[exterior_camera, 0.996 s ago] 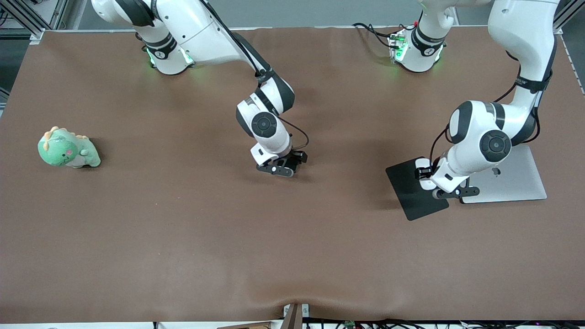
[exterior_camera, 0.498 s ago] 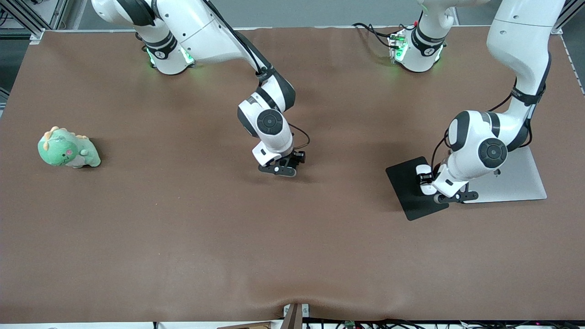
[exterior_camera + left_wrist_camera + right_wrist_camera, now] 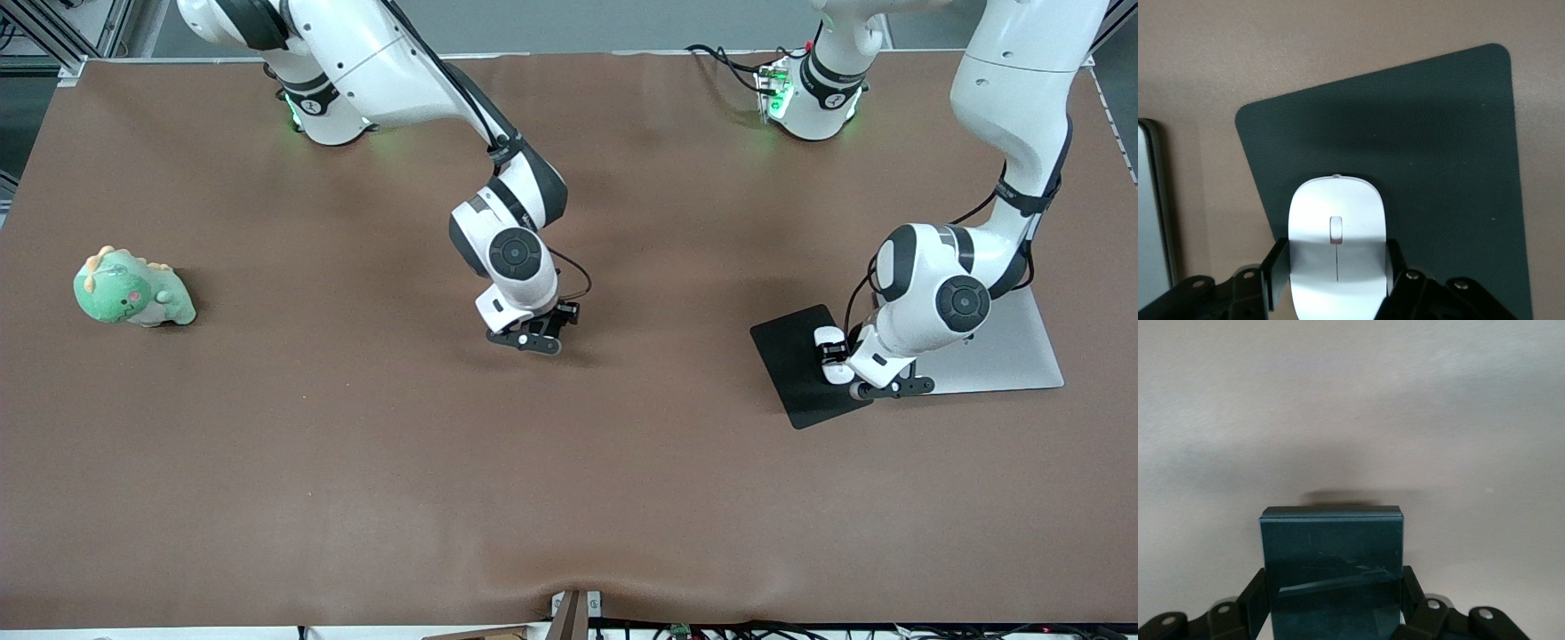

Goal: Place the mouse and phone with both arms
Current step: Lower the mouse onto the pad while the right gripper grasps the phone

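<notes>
My left gripper (image 3: pixel 880 385) is shut on the white mouse (image 3: pixel 1337 247), with its fingers (image 3: pixel 1278 273) on the mouse's two sides. It holds the mouse low over the edge of the black mouse pad (image 3: pixel 1438 147) beside the laptop; the pad also shows in the front view (image 3: pixel 796 369). My right gripper (image 3: pixel 526 340) is low over the bare brown table mat near the middle. It is shut on the black phone (image 3: pixel 1331 560), held flat between its fingers (image 3: pixel 1257 600). The phone is hidden under the hand in the front view, but the mouse shows.
A closed silver laptop (image 3: pixel 1013 347) lies beside the mouse pad at the left arm's end; its edge shows in the left wrist view (image 3: pixel 1148 220). A green dinosaur toy (image 3: pixel 132 289) sits at the right arm's end. The brown mat (image 3: pixel 356 462) covers the table.
The right gripper has shifted a little toward the right arm's end and the front camera with the phone. The left gripper has sunk lower over the pad's edge with the mouse.
</notes>
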You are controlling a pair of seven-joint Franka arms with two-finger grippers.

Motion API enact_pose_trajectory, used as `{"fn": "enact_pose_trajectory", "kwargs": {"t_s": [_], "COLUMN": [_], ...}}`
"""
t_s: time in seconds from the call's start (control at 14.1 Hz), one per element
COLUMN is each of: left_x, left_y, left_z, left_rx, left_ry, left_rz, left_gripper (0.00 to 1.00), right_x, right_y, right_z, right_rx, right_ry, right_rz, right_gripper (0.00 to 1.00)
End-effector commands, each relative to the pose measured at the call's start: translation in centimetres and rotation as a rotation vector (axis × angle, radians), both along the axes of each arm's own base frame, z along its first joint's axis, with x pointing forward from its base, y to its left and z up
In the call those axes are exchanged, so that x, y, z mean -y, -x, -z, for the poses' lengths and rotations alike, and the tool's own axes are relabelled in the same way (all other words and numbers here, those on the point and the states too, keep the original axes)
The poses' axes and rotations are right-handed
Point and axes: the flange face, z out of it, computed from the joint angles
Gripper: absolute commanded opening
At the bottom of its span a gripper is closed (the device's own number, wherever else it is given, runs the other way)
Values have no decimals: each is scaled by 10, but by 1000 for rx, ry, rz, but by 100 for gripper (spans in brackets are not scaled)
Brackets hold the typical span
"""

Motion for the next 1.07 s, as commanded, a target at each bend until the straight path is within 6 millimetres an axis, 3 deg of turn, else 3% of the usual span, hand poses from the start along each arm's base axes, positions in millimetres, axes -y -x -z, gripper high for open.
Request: {"fn": "enact_pose_trajectory", "kwargs": {"t_s": [0.0, 0.43, 0.71, 0.78, 0.92, 1.0], "left_x": [1, 4, 4, 4, 2, 5], "left_y": [0, -5, -14, -16, -19, -19], "left_z": [1, -3, -12, -14, -17, -18], "left_rx": [16, 28, 51, 56, 65, 64], "left_ry": [-8, -7, -6, -6, -4, -5], "left_rz": [20, 24, 23, 21, 16, 22], "left_gripper": [0, 0, 0, 5, 41, 77], "right_x": [23, 95, 162, 177, 208, 227], "right_y": [-10, -24, -22, -23, -23, -25], "right_z": [-41, -78, -83, -83, -83, -83], "right_rx": [-8, -67, -101, -105, -112, -116], "right_ry": [7, 16, 8, 3, -8, -16], "right_rz": [22, -36, -74, -83, -104, -112], "right_gripper": [0, 0, 0, 0, 0, 0]}}
